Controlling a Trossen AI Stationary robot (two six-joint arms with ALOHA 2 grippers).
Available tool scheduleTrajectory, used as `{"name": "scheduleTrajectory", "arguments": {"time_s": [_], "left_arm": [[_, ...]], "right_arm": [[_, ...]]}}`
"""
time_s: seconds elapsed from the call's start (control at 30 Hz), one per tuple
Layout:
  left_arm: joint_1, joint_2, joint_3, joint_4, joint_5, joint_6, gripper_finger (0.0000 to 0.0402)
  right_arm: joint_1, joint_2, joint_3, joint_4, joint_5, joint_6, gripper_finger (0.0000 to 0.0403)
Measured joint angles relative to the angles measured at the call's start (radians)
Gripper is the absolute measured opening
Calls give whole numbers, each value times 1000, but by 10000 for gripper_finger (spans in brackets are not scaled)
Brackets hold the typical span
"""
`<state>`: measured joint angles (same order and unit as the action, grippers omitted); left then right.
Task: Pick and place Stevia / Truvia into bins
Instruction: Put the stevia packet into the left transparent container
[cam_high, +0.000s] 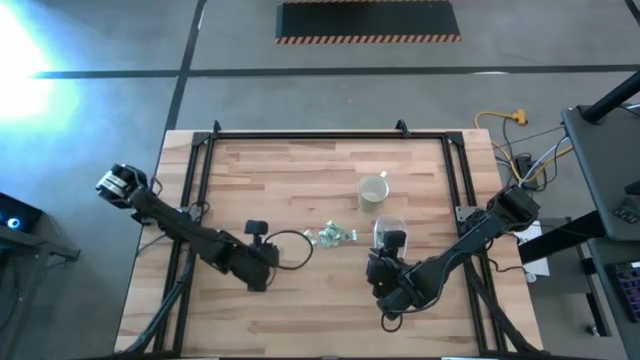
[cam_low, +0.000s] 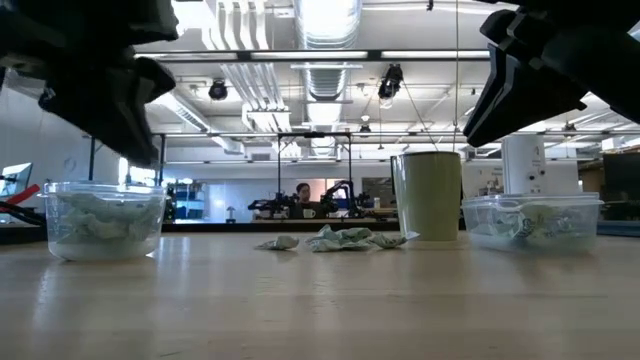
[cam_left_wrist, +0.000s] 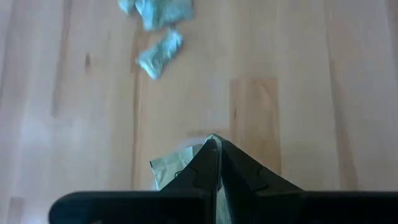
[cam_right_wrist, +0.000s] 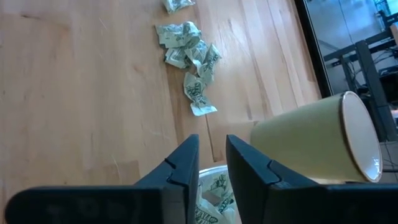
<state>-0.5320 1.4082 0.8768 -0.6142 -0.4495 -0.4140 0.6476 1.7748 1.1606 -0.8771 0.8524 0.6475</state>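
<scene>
Two grippers are being shown above a wooden tabletop. Left gripper: its fingers are being held together on a pale green packet, whose edge is showing beside the fingertips; this gripper is being held toward the tabletop's left-centre, near the round bin. Right gripper: its fingers are being held slightly apart with nothing between them, directly above the rectangular bin, in which packets are lying. Loose packets are lying in a small crumpled pile at the tabletop's centre, between the two grippers and near a cream mug, which is standing upright just beyond the rectangular bin. In the low view, both bins are being seen partly filled with packets, well apart, the pile lying between them.
</scene>
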Motion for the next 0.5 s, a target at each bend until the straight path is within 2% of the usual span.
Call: {"name": "scheduleTrajectory", "arguments": {"time_s": [0.2, 0.5], "left_arm": [[0, -1, -31, -5, 94, -53, 0], [0, 0, -66, -6, 99, -55, 0]], "right_arm": [[0, 0, -1, 3, 0, 0, 72], [0, 0, -4, 10, 0, 0, 72]]}}
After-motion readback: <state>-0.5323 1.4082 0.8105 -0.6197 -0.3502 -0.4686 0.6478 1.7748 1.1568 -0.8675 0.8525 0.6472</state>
